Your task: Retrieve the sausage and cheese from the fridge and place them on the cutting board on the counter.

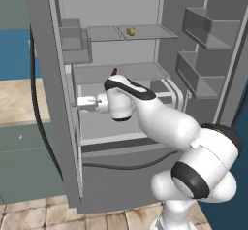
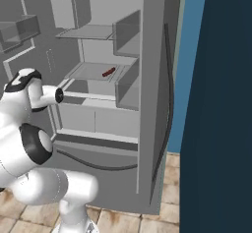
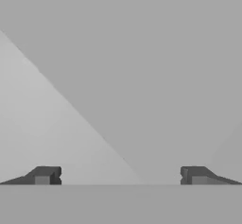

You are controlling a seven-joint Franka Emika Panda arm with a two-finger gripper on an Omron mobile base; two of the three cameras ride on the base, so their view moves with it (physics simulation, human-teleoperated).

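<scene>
Grey fridge (image 1: 121,49) interior, both upper doors swung open, fills the background, with a strip of beige counter (image 1: 17,100) to the left over grey-green fronts. Gripper (image 3: 120,176): jaws spread fully apart and empty, the two dark fingertips (image 3: 45,176) standing wide against plain grey fridge panels in the hand view. In the left base view the hand sits near the inner edge of the left door (image 1: 60,78), at the level of the lower shelf (image 1: 140,71), aimed leftward rather than at either food item. Sausage (image 2: 109,72): a thin dark red-brown link lying at a slant on the lower shelf; in the left base view its red tip (image 1: 114,71) peeks above the arm's wrist. Cheese (image 1: 131,30): a small yellow chunky lump resting on the upper shelf (image 1: 145,31), near its middle, well apart from the gripper. Judged step: the retrieval phase, with the fridge opened and neither item yet grasped. The next move would call for turning the hand toward the shelf interior, aligning the open jaws across the sausage's narrow width, and closing on it without pushing it backward. The cutting board lies outside these views
</scene>
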